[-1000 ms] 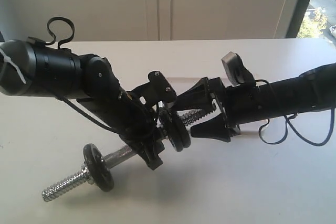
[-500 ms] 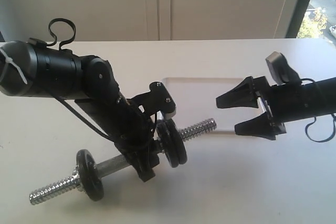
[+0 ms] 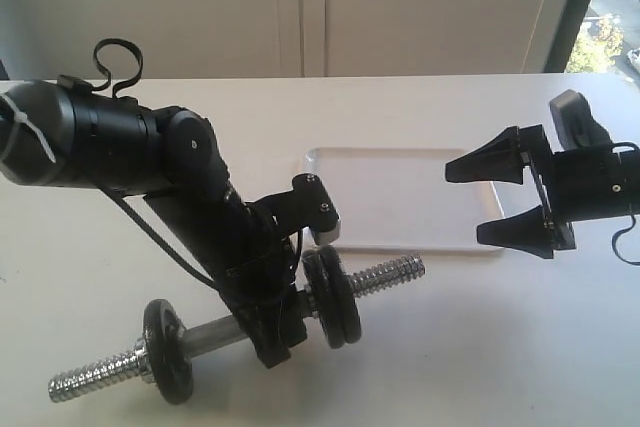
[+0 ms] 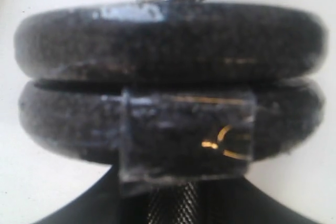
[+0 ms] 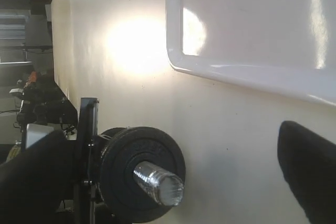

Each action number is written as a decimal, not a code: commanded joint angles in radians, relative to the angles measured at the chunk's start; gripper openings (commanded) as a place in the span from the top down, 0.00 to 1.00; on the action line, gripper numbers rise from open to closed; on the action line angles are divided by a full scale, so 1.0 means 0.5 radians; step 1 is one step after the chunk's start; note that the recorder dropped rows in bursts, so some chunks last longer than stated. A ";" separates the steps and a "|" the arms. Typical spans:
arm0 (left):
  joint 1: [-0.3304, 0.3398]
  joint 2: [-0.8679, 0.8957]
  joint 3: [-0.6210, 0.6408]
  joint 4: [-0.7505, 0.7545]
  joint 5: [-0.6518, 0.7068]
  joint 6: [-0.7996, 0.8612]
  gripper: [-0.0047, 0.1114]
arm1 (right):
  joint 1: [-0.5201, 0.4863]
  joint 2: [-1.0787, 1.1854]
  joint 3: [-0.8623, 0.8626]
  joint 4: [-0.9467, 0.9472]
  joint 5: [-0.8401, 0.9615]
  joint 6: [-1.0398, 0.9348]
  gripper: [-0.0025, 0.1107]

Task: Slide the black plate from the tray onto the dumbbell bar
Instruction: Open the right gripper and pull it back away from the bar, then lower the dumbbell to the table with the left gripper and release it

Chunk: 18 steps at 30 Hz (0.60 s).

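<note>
The left claw [image 3: 272, 327] is clamping the dumbbell bar [image 3: 385, 275] around its smooth middle. It is holding the bar at a slant so that one threaded end is pointing away toward the right claw [image 3: 464, 205], likely to keep that end steady and free for loading. Right against the left claw's fingers, on the side facing the right claw, two discs are sitting pressed together on the bar. The outer one appears to be the black plate [image 3: 346, 297], with a second plate [image 3: 322, 292] behind it. A third plate [image 3: 165, 352] is riding the bar on the left claw's other side, a little apart from it. The right claw is spreading wide and gripping nothing, well apart from the bar's tip. It is hanging over the end of the tray [image 3: 400, 197] farthest from the left claw. The tray is lying between the two claws on the table [image 3: 500, 347], showing no disc inside, so the sliding step looks complete.
</note>
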 commanded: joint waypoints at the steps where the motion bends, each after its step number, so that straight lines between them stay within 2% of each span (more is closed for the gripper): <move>1: -0.008 -0.047 -0.041 -0.217 0.092 0.041 0.96 | -0.014 -0.017 -0.008 0.038 0.020 -0.002 0.05; 15: -0.008 -0.030 -0.041 -0.223 -0.012 0.094 0.96 | -0.014 -0.017 -0.008 0.046 0.020 -0.002 0.05; 18: -0.008 -0.030 -0.041 -0.218 -0.051 0.094 0.91 | -0.014 -0.017 -0.008 0.046 0.020 -0.002 0.05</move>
